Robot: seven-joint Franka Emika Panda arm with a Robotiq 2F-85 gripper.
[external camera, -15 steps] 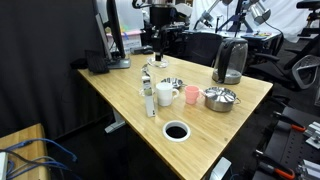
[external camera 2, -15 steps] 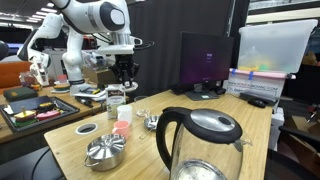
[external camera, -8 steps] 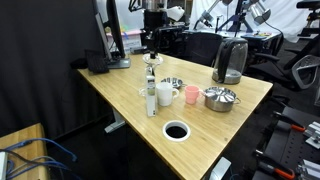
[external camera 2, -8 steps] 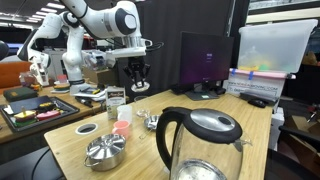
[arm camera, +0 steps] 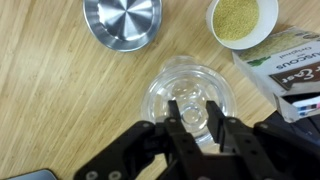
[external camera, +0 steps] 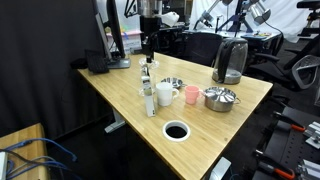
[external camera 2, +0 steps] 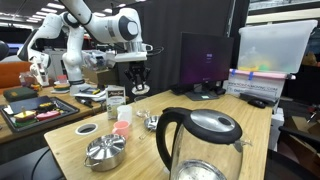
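Two fingers of the gripper (arm camera: 197,118) are a little apart, with something held between them. The gripper hangs directly above a clear glass (arm camera: 190,92) on the wooden table (arm camera: 60,90). In the wrist view, a couscous box (arm camera: 288,72) lies just right of the glass, with a steel bowl (arm camera: 122,20) and a bowl of grain (arm camera: 243,20) beyond it.

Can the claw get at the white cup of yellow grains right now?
Probably not to grasp it: the claw is shut on what looks like a clear round glass lid. Nothing stands over the white cup of yellow grains, though.
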